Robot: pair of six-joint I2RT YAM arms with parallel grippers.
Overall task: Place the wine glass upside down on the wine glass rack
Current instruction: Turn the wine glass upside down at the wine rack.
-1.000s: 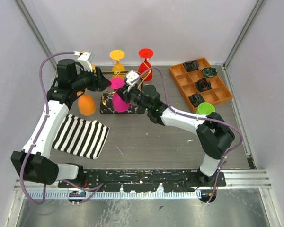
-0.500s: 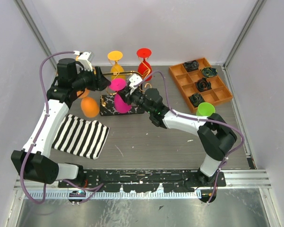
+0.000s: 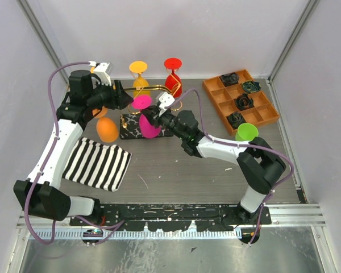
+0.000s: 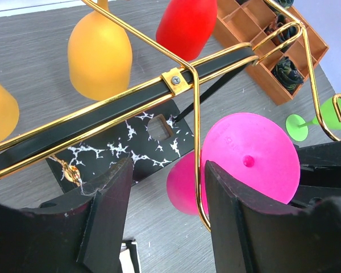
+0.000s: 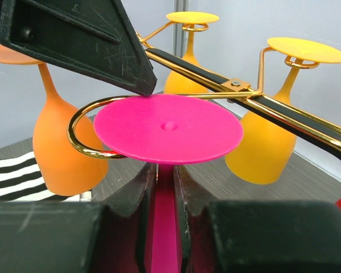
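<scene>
The pink wine glass [image 3: 150, 126] is upside down, foot [image 3: 141, 102] up. My right gripper [image 3: 147, 113] is shut on its stem [image 5: 166, 227] just under the foot [image 5: 168, 128]. The foot sits level with a curled gold hook [image 5: 79, 142] of the wine glass rack [image 3: 153, 87], whose marbled base [image 3: 131, 126] lies below. My left gripper [image 3: 120, 94] is open beside the rack's bar [image 4: 102, 108]. The hook wire [image 4: 196, 142] runs just inside its right finger [image 4: 238, 216], and the pink glass also shows in the left wrist view [image 4: 250, 156].
Orange [image 3: 106, 129], yellow [image 3: 140, 66] and red [image 3: 174, 64] glasses hang on the rack. A green glass [image 3: 247, 131] stands at the right by the orange compartment tray [image 3: 269, 116]. A striped cloth [image 3: 98, 164] lies at the front left.
My right gripper has shifted slightly with the pink glass, its bowl moving a little right. The hanging orange glass has swung slightly. The left gripper has barely moved.
</scene>
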